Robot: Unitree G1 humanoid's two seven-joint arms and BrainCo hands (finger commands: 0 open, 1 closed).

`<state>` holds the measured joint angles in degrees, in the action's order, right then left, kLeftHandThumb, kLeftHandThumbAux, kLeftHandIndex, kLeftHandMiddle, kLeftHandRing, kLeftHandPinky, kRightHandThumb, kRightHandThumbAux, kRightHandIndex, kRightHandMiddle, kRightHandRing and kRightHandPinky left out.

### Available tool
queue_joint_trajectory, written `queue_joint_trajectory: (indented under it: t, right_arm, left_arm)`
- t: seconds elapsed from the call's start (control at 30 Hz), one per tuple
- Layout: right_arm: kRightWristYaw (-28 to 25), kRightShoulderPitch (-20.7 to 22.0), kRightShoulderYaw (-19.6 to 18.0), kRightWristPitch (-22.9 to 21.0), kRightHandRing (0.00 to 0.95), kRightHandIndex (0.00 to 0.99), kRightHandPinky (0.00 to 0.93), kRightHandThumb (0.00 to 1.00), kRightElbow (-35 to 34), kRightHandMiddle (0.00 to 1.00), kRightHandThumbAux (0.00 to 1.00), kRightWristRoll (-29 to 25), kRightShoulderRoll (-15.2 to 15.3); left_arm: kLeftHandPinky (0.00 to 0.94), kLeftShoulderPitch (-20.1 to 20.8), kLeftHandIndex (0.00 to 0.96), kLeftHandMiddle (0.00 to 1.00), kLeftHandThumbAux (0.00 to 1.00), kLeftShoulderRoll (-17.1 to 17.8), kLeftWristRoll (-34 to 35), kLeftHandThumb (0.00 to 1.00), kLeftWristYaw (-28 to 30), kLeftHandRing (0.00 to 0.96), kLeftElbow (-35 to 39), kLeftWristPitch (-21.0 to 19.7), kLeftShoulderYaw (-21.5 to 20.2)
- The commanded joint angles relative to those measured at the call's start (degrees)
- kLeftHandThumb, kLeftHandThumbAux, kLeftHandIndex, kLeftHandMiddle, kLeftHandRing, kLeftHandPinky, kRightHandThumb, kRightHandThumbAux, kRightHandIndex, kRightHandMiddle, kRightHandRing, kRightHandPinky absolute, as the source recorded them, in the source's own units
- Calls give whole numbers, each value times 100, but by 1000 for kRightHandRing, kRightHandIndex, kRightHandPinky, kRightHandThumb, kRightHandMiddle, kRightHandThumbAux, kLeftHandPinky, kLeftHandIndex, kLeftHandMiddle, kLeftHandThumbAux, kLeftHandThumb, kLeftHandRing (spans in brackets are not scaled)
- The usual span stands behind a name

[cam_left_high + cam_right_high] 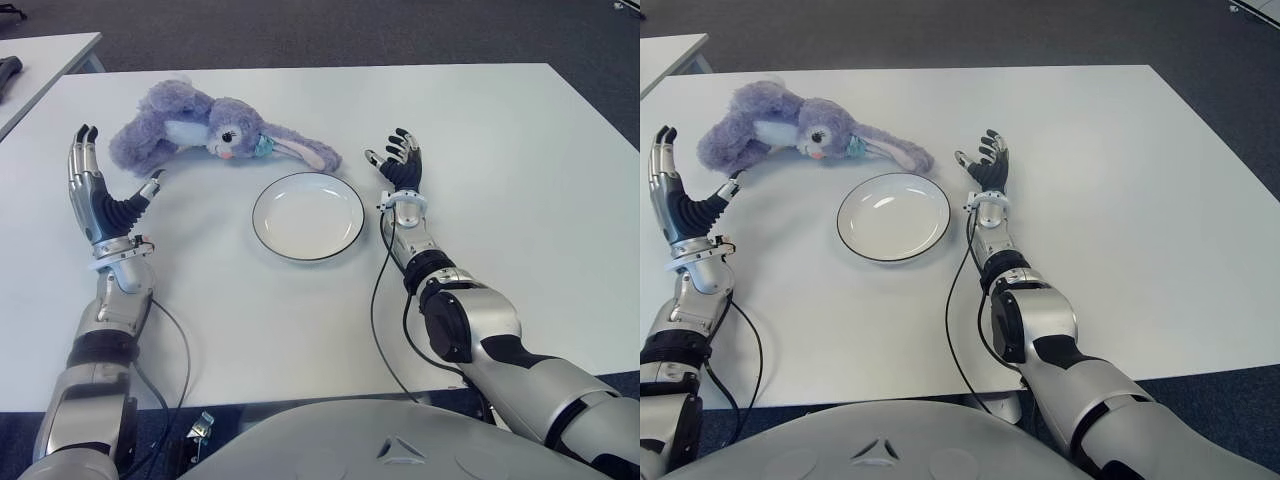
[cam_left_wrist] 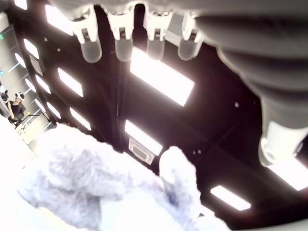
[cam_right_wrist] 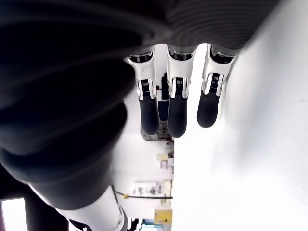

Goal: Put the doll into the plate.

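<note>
We see a round white ceramic plate with a thin dark rim point(image 1: 308, 216) lying on the white table point(image 1: 500, 200), and nothing is in it. The fluffy purple rabbit doll with long ears point(image 1: 205, 130) lies on its side on the table just beyond the plate and toward the left, one ear stretching toward the plate's far edge without reaching it.

Our left hand point(image 1: 100, 195) stands upright to the left of the doll, palm turned toward it, with the fingers point(image 1: 80, 150) stretched straight up; the thumb tip points at the doll's body, very near it, and the hand holds nothing. Our right hand point(image 1: 398, 165) shows just right of the plate, palm facing left, fingers loosely spread and holding nothing.
</note>
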<state>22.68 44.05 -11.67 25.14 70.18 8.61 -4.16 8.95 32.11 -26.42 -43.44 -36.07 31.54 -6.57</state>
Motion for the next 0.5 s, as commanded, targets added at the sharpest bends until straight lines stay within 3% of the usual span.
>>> queue_joint_trajectory:
  t: [0.03, 0.27, 0.5]
  right_arm:
    - [-40, -1177, -101, -852, 220, 142, 234, 192, 801, 219, 912, -155, -409]
    - [-67, -1172, -112, -872, 209, 133, 215, 185, 804, 208, 907, -165, -401]
    - [-63, -1163, -109, -887, 202, 129, 210, 172, 804, 206, 912, -161, -397]
  left_arm:
    - [0, -276, 0, 21, 523, -136, -311, 80, -20, 0, -309, -228, 280]
    - [9, -377, 0, 13, 514, 56, -525, 90, 140, 2, 114, -529, 372]
    - [28, -643, 0, 10, 510, 264, -600, 63, 474, 7, 1112, -953, 215]
